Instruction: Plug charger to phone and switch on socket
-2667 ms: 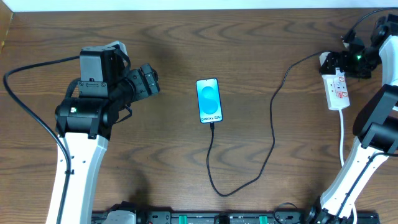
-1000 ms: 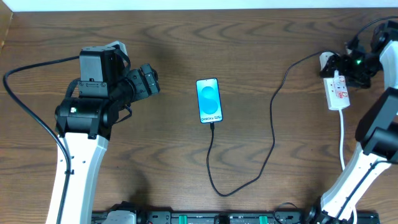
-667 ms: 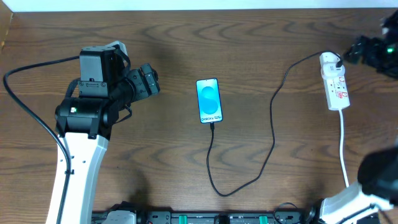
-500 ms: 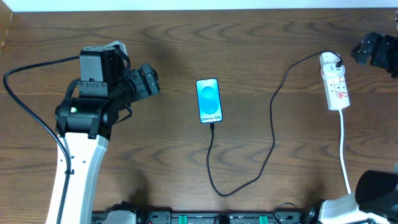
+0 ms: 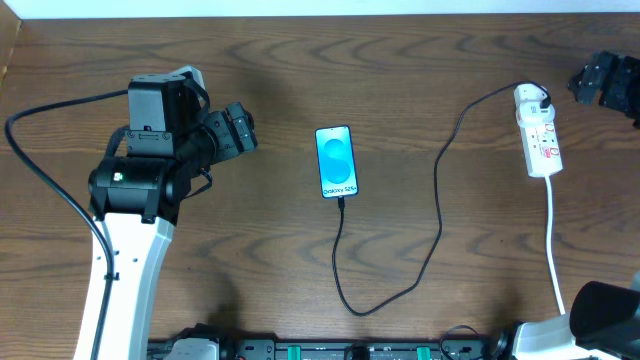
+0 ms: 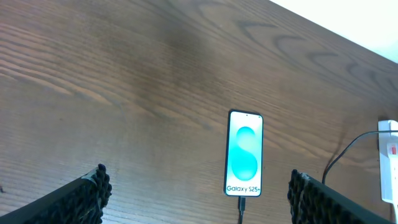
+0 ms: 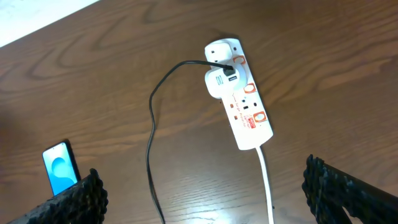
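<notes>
Overhead: phone [image 5: 336,162] is laid at centre of table [image 5: 300,60], with charger [image 5: 440,200] seated at its 6 o'clock end and left slack so nothing is tugged. Socket [image 5: 538,140] lies at 3 o'clock. Right gripper [image 7: 204,190] is spread wide and held high above it, likely for a view of the switches. Left gripper [image 6: 199,186] is likewise spread and empty.

Left gripper [image 6: 199,182] over the wood worktop [image 6: 124,74], its fingers [image 6: 93,193] spread wide at the lower corners of the frame, nothing between them. Phone [image 6: 244,153] lies flat, lengthwise in frame, screen lit cyan-white, reading "Galaxy S25+". Black charger [image 6: 240,213] lead meets the phone's bottom edge. White socket [image 6: 389,168] at right edge, partly cut off, with a black lead curving up to it.
</notes>
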Available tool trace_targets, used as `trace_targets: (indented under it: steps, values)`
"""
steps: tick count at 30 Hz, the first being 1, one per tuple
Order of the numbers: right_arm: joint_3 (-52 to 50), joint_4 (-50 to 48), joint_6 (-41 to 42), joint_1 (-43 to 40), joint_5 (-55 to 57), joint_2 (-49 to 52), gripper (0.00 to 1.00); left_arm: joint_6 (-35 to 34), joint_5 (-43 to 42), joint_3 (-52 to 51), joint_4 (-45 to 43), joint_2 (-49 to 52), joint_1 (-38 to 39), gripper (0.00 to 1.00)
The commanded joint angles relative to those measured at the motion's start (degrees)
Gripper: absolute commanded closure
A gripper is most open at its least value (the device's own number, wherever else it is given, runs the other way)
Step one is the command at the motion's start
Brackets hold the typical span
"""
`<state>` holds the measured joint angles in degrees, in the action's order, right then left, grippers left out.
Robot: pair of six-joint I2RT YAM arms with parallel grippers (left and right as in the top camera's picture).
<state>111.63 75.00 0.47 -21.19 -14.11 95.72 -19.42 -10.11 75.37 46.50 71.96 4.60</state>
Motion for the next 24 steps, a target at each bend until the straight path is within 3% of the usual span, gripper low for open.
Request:
trace_targets:
  steps: [1,14,17,24]
  values:
    - [0.22,0.02,0.79,0.02,0.07,-0.68,0.01,0.76,0.74,0.50,0.17,0.15,-0.04,0.08]
    - [0.22,0.02,0.79,0.02,0.07,-0.68,0.01,0.81,0.98,0.22,0.63,0.04,-0.04,0.08]
    - [0.22,0.04,0.79,0.02,0.07,-0.68,0.01,0.76,4.94,-2.43,-0.24,-1.95,-0.04,0.07]
    - [0.22,0.04,0.76,0.02,0.07,-0.68,0.01,0.76,6.91,-21.38,-18.62,-16.20,-1.33,0.08]
